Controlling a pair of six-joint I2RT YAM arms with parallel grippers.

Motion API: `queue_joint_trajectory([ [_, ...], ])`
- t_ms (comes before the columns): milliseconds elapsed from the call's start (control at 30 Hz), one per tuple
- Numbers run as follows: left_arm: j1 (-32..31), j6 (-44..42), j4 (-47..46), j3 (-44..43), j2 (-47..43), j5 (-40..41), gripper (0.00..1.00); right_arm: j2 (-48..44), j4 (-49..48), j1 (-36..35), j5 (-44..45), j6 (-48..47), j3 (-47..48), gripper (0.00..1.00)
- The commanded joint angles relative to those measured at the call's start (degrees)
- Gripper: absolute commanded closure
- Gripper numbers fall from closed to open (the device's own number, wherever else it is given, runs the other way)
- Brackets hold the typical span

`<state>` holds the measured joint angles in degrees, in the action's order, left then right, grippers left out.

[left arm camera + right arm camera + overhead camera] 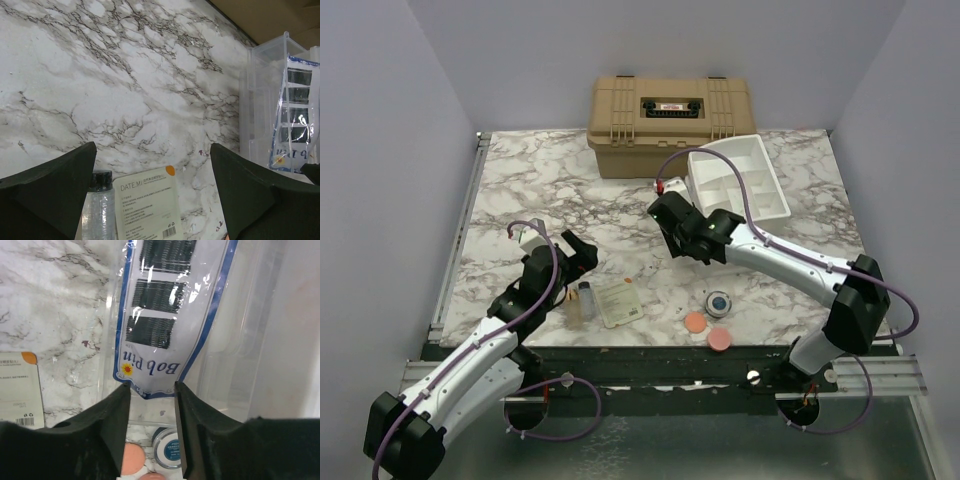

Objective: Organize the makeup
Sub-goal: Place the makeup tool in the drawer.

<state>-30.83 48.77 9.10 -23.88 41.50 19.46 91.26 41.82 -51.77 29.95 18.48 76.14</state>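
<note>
A clear blue-edged "Bob pin" packet (160, 315) with dark pin rows stands against the clear organizer wall (260, 340). Its lower edge lies at the tips of my right gripper (151, 387), whose jaws are a little apart and not pressing it. Below the fingers lie a small round dark jar (167, 447) and an orange disc (132, 460). My left gripper (152, 147) is wide open and empty over a small clear bottle (97, 205) and a pale sachet (145, 205). From above, the jar (719, 302), orange disc (695, 322) and pink disc (719, 339) lie front right.
The white tiered organizer (760, 165) stands at the back right, beside the tan hard case (670, 120). The packet also shows in the left wrist view (295, 115), upright in the organizer (260, 100). The table's front edge runs just below the discs.
</note>
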Motion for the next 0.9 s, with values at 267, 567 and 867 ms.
queue_joint_trajectory([
  [267, 0.5, -0.2, -0.97, -0.32, 0.52, -1.75, 0.02, -6.2, -2.87, 0.18, -1.8, -0.41, 1.02, 0.5],
  [567, 0.59, -0.08, -2.26, -0.92, 1.57, -3.24, 0.02, 2.95, -8.31, 3.61, 3.19, -4.22, 6.82, 0.72],
  [867, 0.76, 0.72, -2.11, -0.06, -0.44, -3.45, 0.02, 10.16, -9.35, 6.29, 4.31, -5.71, 8.21, 0.73],
])
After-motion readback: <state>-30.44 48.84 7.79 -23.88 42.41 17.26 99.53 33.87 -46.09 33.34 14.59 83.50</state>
